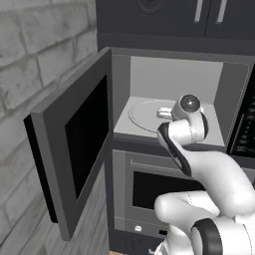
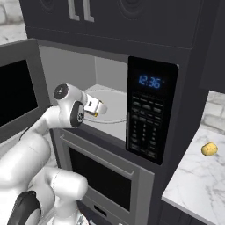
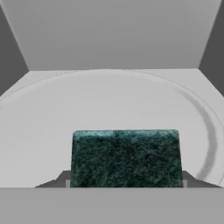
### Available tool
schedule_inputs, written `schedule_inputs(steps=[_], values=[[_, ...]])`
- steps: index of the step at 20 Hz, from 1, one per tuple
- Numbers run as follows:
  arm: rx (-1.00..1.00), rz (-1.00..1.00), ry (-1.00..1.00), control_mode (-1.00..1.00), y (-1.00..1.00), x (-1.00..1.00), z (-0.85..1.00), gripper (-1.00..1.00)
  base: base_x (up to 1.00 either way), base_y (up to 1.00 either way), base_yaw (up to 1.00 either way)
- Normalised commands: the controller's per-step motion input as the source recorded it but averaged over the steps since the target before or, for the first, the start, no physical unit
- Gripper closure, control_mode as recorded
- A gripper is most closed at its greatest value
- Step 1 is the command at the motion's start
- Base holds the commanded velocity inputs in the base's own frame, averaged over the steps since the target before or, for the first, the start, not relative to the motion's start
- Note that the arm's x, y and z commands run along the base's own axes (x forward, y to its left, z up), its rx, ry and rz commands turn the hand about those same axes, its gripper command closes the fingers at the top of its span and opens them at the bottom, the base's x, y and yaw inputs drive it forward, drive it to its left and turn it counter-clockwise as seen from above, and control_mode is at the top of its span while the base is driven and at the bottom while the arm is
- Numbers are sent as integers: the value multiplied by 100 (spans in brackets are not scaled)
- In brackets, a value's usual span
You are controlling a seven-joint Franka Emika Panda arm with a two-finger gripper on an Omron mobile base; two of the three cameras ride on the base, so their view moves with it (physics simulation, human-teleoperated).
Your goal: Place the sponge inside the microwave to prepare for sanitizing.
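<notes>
Item: my fingers (image 2: 100, 108) — reached through the open front of the microwave (image 2: 151, 52), clamped on the sponge (image 3: 126, 158) from both sides.

Item: sponge — held between my fingers, dark green scouring face up in the hand view, poised over the near part of the round turntable (image 3: 131, 103); contact with the turntable cannot be told.

Item: microwave — door (image 1: 79, 144) swung wide to the left, pale interior, blue clock (image 2: 150, 81) lit above the keypad.

Item: oven (image 2: 110, 176) — directly beneath the microwave.

Item: yellow-orange lump (image 2: 209, 149) — on the marble counter (image 2: 193, 184) to the right, well apart from the microwave.
</notes>
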Motion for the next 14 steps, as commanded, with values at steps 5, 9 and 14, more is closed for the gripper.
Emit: schedule_inputs(steps=[5, 9, 14], values=[[0, 0, 0, -100, 0, 31, -16, 100, 0, 0, 0], [0, 0, 0, -100, -1, 36, -10, 100, 0, 0, 0], [0, 0, 0, -100, -6, 32, -3, 100, 0, 0, 0]])
